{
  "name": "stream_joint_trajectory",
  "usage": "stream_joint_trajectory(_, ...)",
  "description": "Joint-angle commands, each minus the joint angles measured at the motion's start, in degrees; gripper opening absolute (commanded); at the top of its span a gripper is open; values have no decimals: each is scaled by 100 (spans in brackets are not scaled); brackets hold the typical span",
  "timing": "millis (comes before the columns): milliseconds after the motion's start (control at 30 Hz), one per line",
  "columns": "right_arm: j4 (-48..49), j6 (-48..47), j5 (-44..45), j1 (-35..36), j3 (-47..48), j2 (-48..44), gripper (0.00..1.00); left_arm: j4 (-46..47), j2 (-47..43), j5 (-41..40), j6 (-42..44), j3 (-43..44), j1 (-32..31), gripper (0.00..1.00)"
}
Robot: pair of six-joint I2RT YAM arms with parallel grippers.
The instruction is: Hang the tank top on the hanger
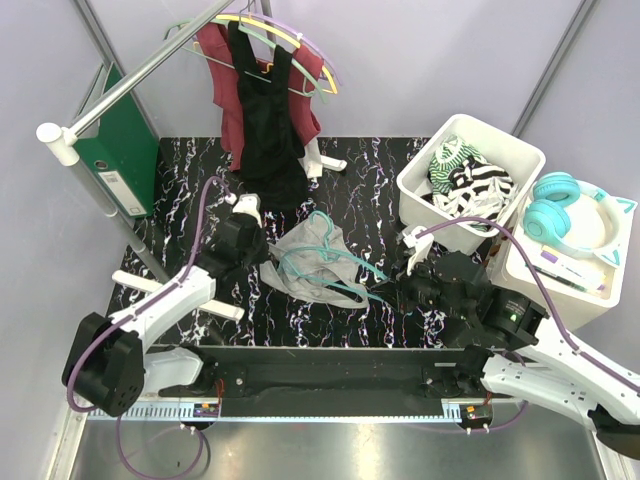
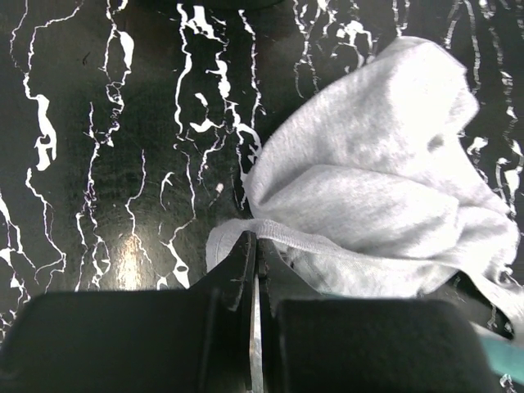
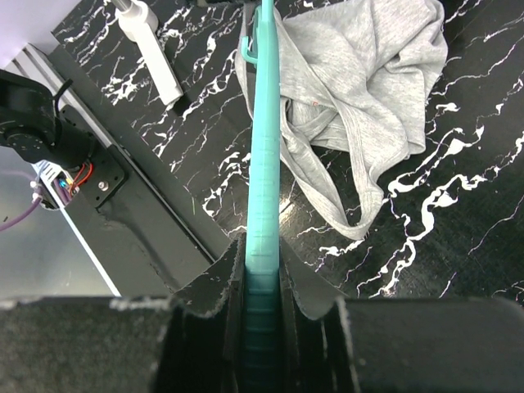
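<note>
On the black marbled bench (image 1: 400,170), your left jaws are pinching shut on the tank top (image 2: 368,180) at their tips. Your right jaws are clamping the hanger (image 3: 264,123), which is lying ahead across the garment. Judged step: threading, next calling for a strap opening held slack.

Two white-and-black arms (image 1: 165,300), purple cables (image 1: 203,215), matte black jaws, bulky black bases (image 1: 100,365).

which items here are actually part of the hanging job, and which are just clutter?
Job: tank top, teal hanger, left gripper pinching its hem, right gripper clamped on the hanger.
Clutter: black top, maroon top, white bin, headphones, green binder.
</note>
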Motion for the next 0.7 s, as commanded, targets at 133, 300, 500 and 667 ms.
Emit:
stream_joint_trajectory(133, 788, -72, 64, 26, -193, 26, 0, -346, -686, 537, 125, 242, 31, 0)
stream_joint_trajectory(300, 1157, -142, -14, 26, -316, 122, 0, -513, -1091, 897, 2, 241, 39, 0)
stream_joint_trajectory(500, 1992, -107, -348, 17, -545, 316, 0, -601, -1619, 1416, -200, 531, 39, 0)
stream_joint_trajectory(667, 2651, -125, -410, 26, -738, 527, 0, -733, -1839, 1671, -253, 873, 22, 0)
